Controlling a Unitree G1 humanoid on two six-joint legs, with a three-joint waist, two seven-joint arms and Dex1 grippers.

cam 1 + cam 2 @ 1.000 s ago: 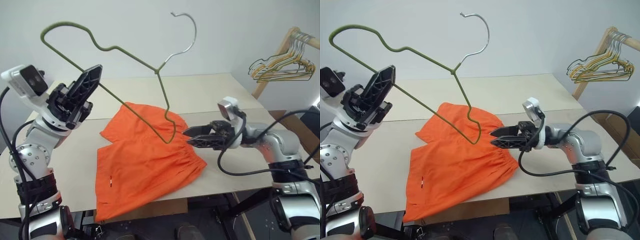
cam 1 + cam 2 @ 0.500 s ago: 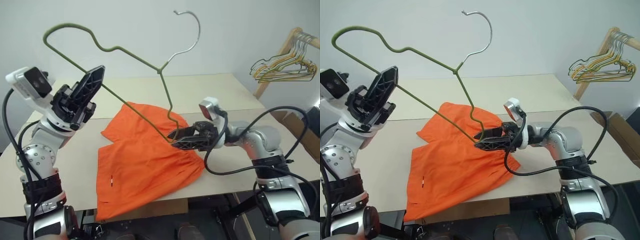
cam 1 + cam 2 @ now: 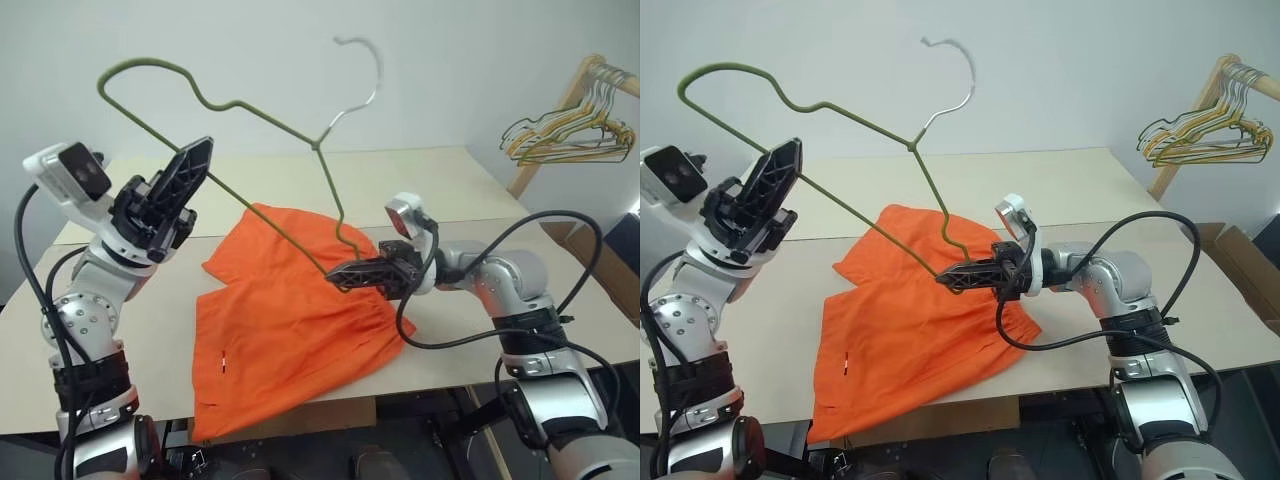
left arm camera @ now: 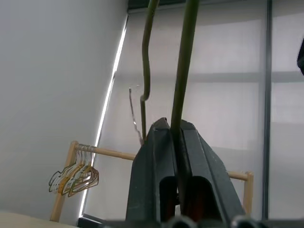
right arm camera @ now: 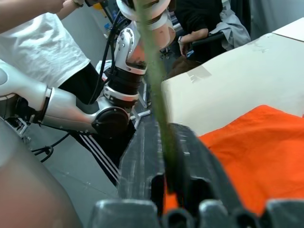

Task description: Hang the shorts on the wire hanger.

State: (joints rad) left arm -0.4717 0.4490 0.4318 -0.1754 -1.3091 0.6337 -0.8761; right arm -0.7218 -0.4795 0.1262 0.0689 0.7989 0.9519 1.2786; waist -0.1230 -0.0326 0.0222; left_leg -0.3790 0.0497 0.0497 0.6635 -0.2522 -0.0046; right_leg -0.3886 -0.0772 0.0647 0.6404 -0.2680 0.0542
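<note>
The orange shorts point(image 3: 290, 320) lie spread flat on the pale table point(image 3: 420, 185), waistband toward my right arm. The olive-grey wire hanger point(image 3: 250, 105) is held tilted in the air above them, hook point(image 3: 365, 70) uppermost. My left gripper point(image 3: 195, 160) is shut on the hanger's long bottom wire, raised at the left; the wire runs between its fingers point(image 4: 161, 156) in the left wrist view. My right gripper point(image 3: 338, 276) is shut on the hanger's lower corner, just above the shorts. In the right wrist view that wire point(image 5: 159, 109) passes between its fingers point(image 5: 140, 152).
A bunch of yellow and grey wire hangers point(image 3: 560, 135) hangs on a wooden rack point(image 3: 585, 75) at the far right. A cardboard box point(image 3: 1240, 275) sits beyond the table's right edge. In the right wrist view, a person in a white shirt point(image 5: 42, 52) stands nearby.
My right gripper has moved left to the hanger's lower corner and shut on it; it was open before. The left gripper has kept its hold on the hanger.
</note>
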